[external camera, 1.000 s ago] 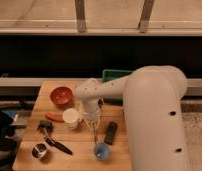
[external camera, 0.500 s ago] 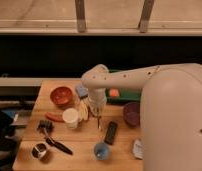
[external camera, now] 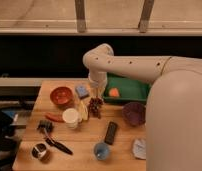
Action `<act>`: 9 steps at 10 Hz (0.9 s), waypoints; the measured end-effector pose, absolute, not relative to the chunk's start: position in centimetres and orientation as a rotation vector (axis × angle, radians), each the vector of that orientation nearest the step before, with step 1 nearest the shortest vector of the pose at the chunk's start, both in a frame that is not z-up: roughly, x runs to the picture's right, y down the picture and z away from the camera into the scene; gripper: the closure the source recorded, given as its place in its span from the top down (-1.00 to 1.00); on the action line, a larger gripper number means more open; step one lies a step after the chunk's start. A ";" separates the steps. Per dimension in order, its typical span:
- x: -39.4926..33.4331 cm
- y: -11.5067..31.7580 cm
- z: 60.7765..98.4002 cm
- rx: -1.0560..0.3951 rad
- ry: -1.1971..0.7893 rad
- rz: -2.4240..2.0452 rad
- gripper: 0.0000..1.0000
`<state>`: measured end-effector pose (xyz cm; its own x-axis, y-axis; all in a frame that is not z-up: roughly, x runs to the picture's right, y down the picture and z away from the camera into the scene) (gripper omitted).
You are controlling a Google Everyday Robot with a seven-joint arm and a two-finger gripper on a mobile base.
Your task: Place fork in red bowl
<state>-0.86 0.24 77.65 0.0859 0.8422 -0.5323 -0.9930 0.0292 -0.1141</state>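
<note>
The white arm is reaching in from the right and bending down over the wooden table (external camera: 34,135). Its gripper (external camera: 97,95) is hanging closed well above the table, near a dark cluster of grapes (external camera: 96,106), beside the blue sponge (external camera: 82,91) and the left edge of the green tray (external camera: 129,82). Whether anything is sitting between the fingers cannot be told, and the fork is not showing clearly anywhere. The red bowl (external camera: 61,95) is sitting to the left of the gripper, near the back left of the table. A white cup (external camera: 70,117) is standing in front of it. The purple bowl (external camera: 134,113), the black remote (external camera: 111,133) and a small blue cup (external camera: 101,150) are lying nearer the front.
</note>
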 end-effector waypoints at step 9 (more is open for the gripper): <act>-8.9 -7.1 76.2 -0.581 0.000 1.395 -1.00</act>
<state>-8.93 -7.09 76.23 0.1986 0.9214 -0.3341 -0.9215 0.0594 -0.3839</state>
